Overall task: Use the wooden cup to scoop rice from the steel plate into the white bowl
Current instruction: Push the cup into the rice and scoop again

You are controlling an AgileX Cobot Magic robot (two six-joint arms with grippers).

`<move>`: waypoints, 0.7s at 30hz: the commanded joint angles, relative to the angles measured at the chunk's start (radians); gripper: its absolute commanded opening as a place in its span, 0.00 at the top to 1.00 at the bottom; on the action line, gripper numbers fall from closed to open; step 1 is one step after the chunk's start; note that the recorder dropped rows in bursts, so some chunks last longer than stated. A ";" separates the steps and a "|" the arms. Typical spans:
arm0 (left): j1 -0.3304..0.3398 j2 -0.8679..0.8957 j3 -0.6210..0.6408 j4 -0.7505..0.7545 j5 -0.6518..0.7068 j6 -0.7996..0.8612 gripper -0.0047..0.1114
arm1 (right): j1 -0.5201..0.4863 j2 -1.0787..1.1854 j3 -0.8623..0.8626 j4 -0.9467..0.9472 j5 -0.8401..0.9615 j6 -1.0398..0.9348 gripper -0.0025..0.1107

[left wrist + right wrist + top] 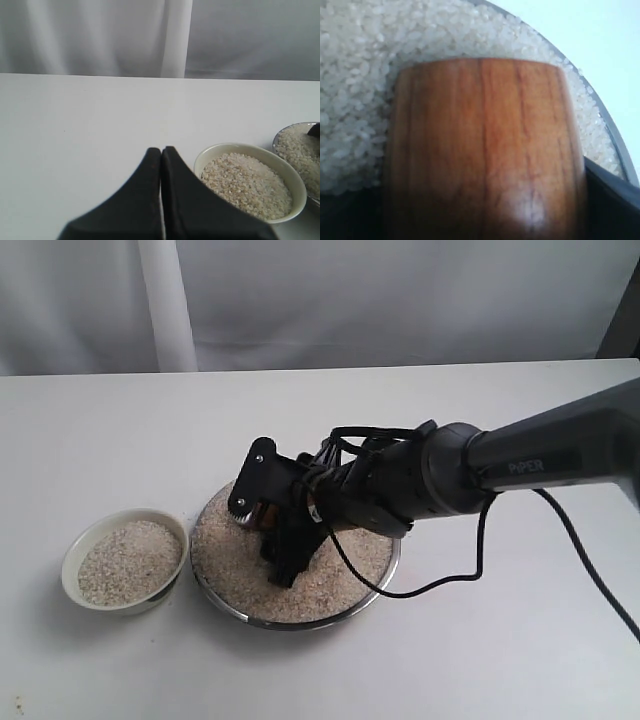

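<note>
The steel plate [300, 622] sits mid-table, heaped with rice [345, 575]. My right gripper [276, 545] reaches down into it, shut on the wooden cup [482, 150]. The cup's reddish-brown side fills the right wrist view, lying in the rice [355, 75], with one dark finger [615, 200] beside it. In the exterior view only a sliver of the wooden cup [262, 517] shows. The white bowl [70, 558] stands left of the plate, holding rice [128, 560]. My left gripper [161, 150] is shut on nothing, held well above the table, off to the left of the white bowl [240, 147].
A black cable [470, 560] loops from the right arm onto the table beside the plate. A white curtain [165, 300] hangs behind the table's far edge. The steel plate's rim [278, 134] shows past the bowl in the left wrist view.
</note>
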 commanded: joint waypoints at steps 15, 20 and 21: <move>-0.005 0.000 -0.006 -0.006 -0.007 -0.002 0.96 | -0.061 -0.072 0.278 0.109 -0.511 -0.012 0.95; -0.005 0.000 -0.006 -0.006 -0.007 -0.002 0.96 | -0.070 -0.072 0.318 0.149 -0.662 -0.012 0.95; -0.005 0.000 -0.006 -0.006 -0.007 -0.002 0.96 | -0.070 -0.072 0.326 0.160 -0.688 -0.012 0.95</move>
